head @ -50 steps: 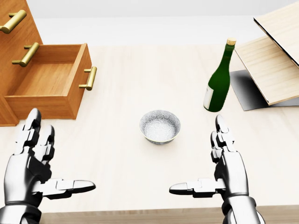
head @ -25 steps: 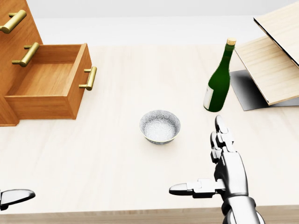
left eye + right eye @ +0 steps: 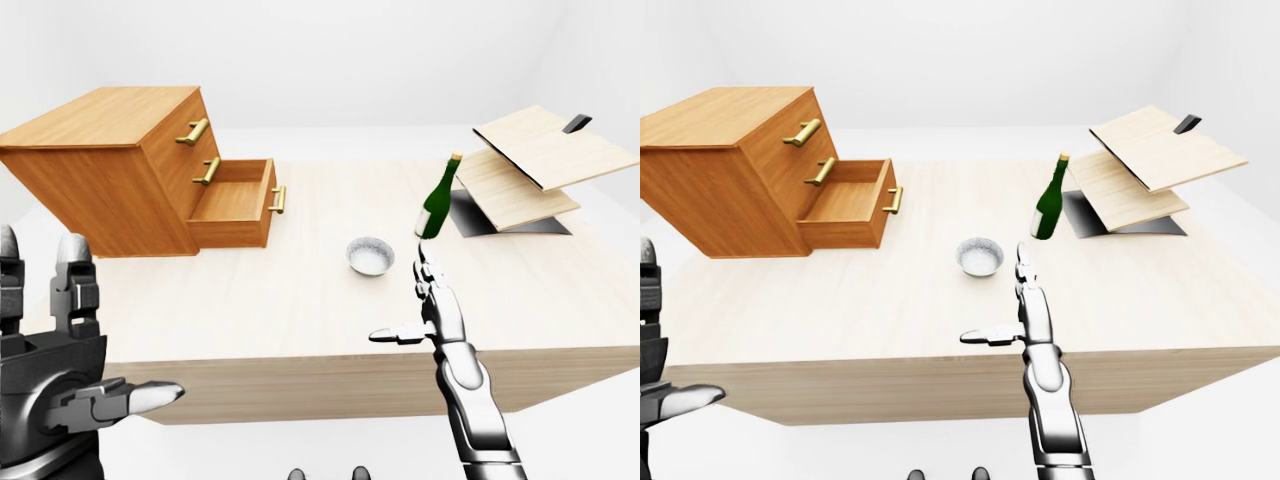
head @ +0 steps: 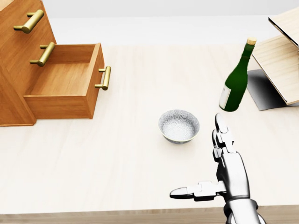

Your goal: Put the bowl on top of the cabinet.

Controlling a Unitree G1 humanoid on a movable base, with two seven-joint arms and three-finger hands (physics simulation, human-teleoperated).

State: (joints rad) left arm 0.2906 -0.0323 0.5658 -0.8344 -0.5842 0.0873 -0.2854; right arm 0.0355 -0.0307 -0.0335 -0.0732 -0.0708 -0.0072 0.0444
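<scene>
A small speckled grey bowl point(image 4: 178, 126) stands upright on the light wooden table point(image 4: 117, 158), near the middle of the head view. My right hand point(image 4: 205, 179) hovers just below and right of it, fingers straight and thumb spread, open and holding nothing. The wooden cabinet point(image 3: 110, 165) stands at the table's left with its lowest drawer point(image 4: 65, 88) pulled out; its flat top point(image 3: 105, 112) is bare. My left hand point(image 3: 70, 375) is low at the left of the left-eye view, off the table's edge, open and empty.
A green wine bottle point(image 4: 237, 84) stands upright to the right of the bowl. Beyond it, tilted wooden boards point(image 3: 530, 165) rest on a dark stand at the table's right. The table's near edge point(image 3: 330, 375) runs just under my right hand.
The left hand dropped out of the head view. The whole picture has shifted right, so the camera moved left. The right hand has kept its open pose.
</scene>
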